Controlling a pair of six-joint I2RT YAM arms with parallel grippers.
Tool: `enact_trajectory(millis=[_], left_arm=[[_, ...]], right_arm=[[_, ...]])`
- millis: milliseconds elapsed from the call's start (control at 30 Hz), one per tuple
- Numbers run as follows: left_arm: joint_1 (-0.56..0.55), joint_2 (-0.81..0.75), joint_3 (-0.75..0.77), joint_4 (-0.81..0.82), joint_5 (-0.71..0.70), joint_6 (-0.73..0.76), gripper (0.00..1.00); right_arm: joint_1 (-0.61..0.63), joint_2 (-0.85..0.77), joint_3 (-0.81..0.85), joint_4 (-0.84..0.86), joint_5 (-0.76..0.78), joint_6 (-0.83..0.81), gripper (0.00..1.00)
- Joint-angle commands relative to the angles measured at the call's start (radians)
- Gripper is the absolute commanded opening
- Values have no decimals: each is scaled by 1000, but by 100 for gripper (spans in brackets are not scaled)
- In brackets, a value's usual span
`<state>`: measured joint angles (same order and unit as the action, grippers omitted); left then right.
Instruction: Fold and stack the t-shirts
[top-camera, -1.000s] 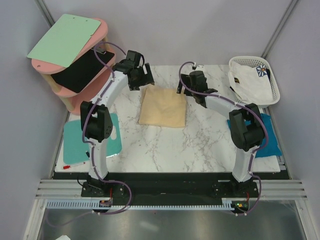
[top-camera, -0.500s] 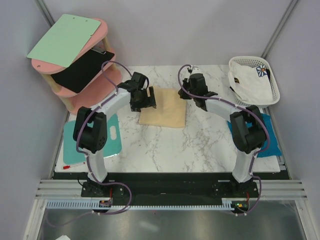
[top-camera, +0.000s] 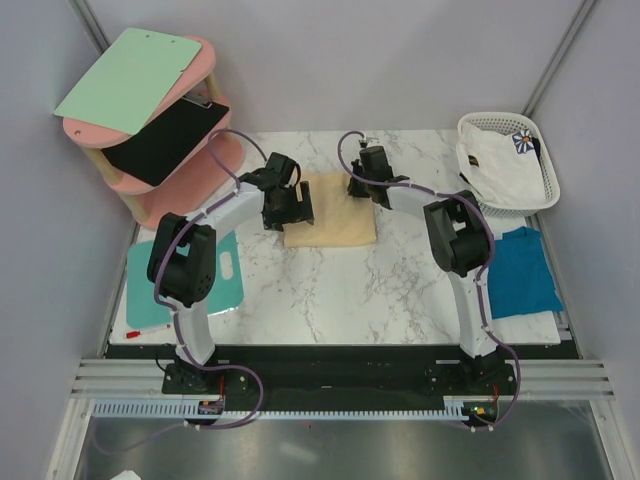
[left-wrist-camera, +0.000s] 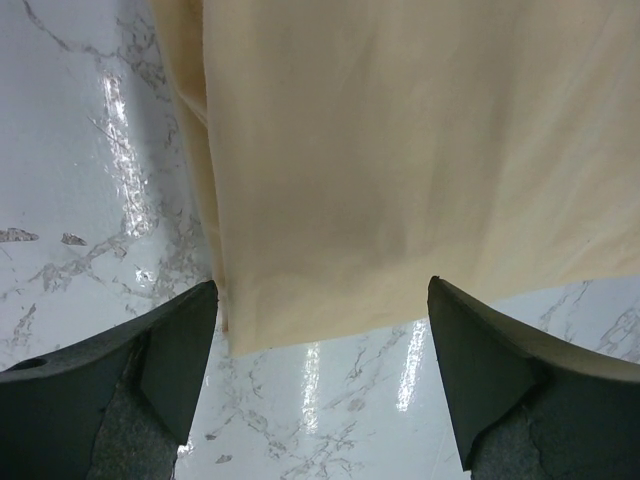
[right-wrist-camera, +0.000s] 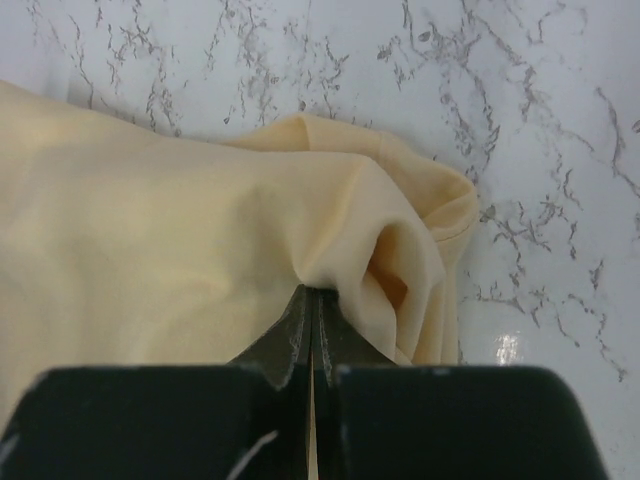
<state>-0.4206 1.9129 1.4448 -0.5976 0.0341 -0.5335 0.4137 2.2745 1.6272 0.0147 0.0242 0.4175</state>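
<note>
T-shirt (right-wrist-camera: 180, 250) fold between right fingers (right-wrist-camera: 300, 322)

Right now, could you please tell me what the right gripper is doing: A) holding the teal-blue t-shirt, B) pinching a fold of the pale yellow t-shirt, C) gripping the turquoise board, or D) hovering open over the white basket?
B: the right wrist view shows the right gripper shut on a puckered fold of the pale yellow t-shirt.

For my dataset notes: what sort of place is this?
Probably a robot test booth in a lab, not a home: plain panel walls, a metal mounting rail at the marble-look table, and props such as the white basket.
</note>
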Motion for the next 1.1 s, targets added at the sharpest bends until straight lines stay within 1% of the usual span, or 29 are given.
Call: enact_trajectory(millis=[0, 33, 67, 133, 167, 200, 267, 300, 367, 400, 433, 467, 567, 600, 633, 667, 733, 767, 833, 867, 933, 967, 1067], left_arm=[[2, -64, -32, 27, -29, -13, 92], [2, -89, -44, 28, -31, -10, 92], [2, -100, -49, 28, -60, -5, 92], [2, -124, -64, 30, -94, 0, 92], [2, -129, -64, 30, -105, 6, 92], [2, -129, -67, 30, -118, 9, 93], [2, -118, -66, 30, -122, 18, 93], [2, -115, -67, 28, -125, 18, 92], [3, -106, -73, 28, -131, 21, 92], [3, -106, -83, 28, -129, 18, 92], [2, -110, -90, 28, -123, 17, 92], [2, -121, -98, 33, -109, 10, 92], [-4, -165, -155, 56, -76, 6, 92], [-7, -175, -187, 68, -66, 4, 92], [-17, -189, -202, 74, -60, 1, 92], [-26, -208, -216, 81, -50, 3, 92], [-52, -221, -244, 91, -43, 12, 92], [-59, -222, -250, 93, -43, 13, 92], [-75, -219, -261, 96, -43, 12, 92], [-78, -218, -262, 99, -37, 7, 92], [-84, -210, -268, 113, -31, 4, 92], [-86, -209, -268, 116, -7, 4, 92], [-93, -212, -265, 122, 3, 7, 92]], right_arm=[[-6, -27, -15, 30, -21, -31, 0], [-4, -102, -91, 83, -23, -31, 1], [-4, -142, -127, 105, -21, -32, 2], [-4, -257, -205, 114, -21, -43, 6], [-6, -295, -231, 107, 2, -46, 12], [-6, -367, -256, 97, 14, -46, 26], [-7, -432, -334, 87, 32, -55, 40], [-7, -479, -374, 67, 46, -59, 56], [-12, -513, -397, 33, 39, -69, 75], [-19, -536, -408, -13, 25, -77, 90], [-21, -552, -412, -59, 31, -82, 98], [-26, -570, -427, -82, 36, -85, 98], [-36, -693, -530, -123, 86, -85, 98], [-36, -754, -568, -165, 123, -85, 98], [-39, -779, -582, -191, 184, -83, 98], [-39, -817, -592, -267, 225, -80, 98], [-41, -839, -593, -356, 320, -72, 98], [-41, -846, -590, -439, 345, -78, 98], [-41, -840, -586, -513, 420, -79, 98], [-42, -824, -583, -580, 506, -68, 98], [-42, -797, -570, -652, 603, -24, 98], [-42, -765, -561, -712, 679, -7, 98], [-42, -703, -556, -784, 758, 40, 98]])
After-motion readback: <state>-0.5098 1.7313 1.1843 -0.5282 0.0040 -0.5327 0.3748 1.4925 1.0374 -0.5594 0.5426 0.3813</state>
